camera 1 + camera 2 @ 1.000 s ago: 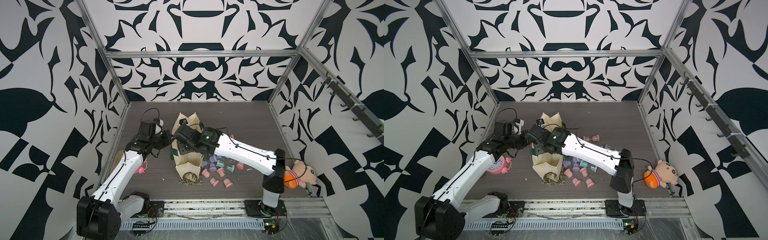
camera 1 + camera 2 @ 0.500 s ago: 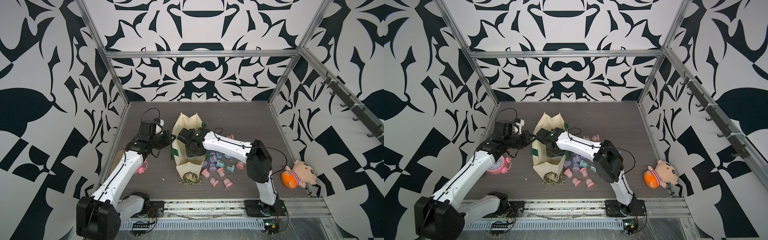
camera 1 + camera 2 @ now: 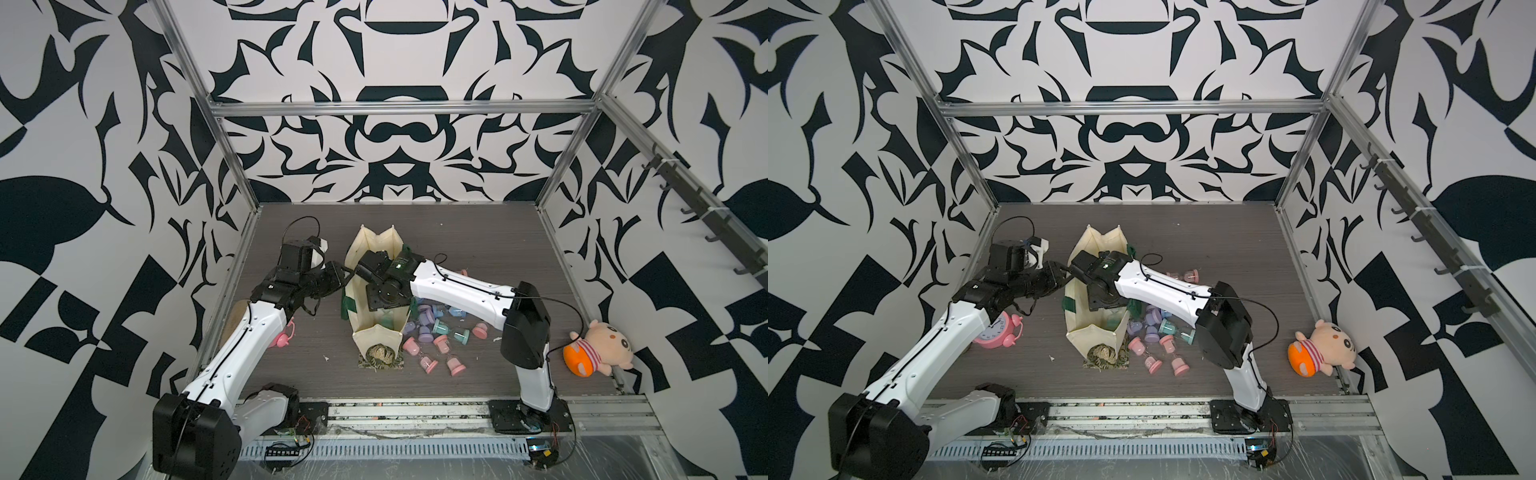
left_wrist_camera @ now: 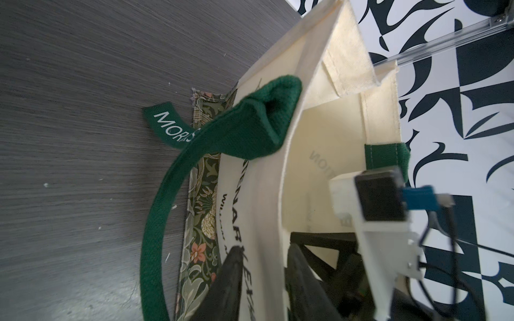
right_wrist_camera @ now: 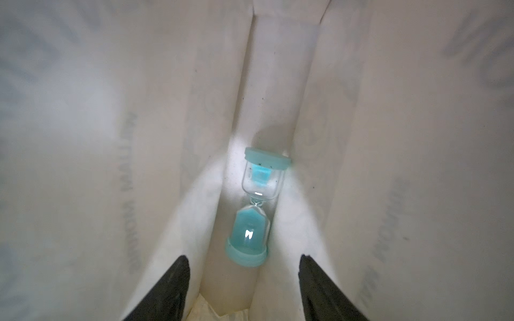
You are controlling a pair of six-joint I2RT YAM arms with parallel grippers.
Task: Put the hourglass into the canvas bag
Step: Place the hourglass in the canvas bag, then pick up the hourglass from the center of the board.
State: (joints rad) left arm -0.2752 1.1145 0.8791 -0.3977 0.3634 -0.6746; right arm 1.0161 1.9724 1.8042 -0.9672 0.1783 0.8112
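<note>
The cream canvas bag (image 3: 376,334) (image 3: 1096,332) with dark green handles (image 4: 155,222) stands open at mid-table. A teal hourglass (image 5: 257,205) lies loose on the bag's bottom fold, between its inner walls (image 5: 111,111). My right gripper (image 5: 243,256) is down inside the bag, open, its fingertips apart on either side of the hourglass's near end and not touching it. My left gripper (image 4: 264,253) (image 3: 347,276) is at the bag's left rim (image 4: 278,194), with one finger outside the wall and one inside, jaws parted.
Several pastel hourglasses (image 3: 432,332) (image 3: 1158,332) lie scattered right of the bag. A pink alarm clock (image 3: 998,330) sits under the left arm. A plush toy (image 3: 598,349) lies at the right edge. A floral patterned base (image 3: 380,357) shows at the bag's front.
My right gripper has opened and the teal hourglass now lies free in the bag. The left jaws have parted on the bag's rim. The right arm's elbow has shifted.
</note>
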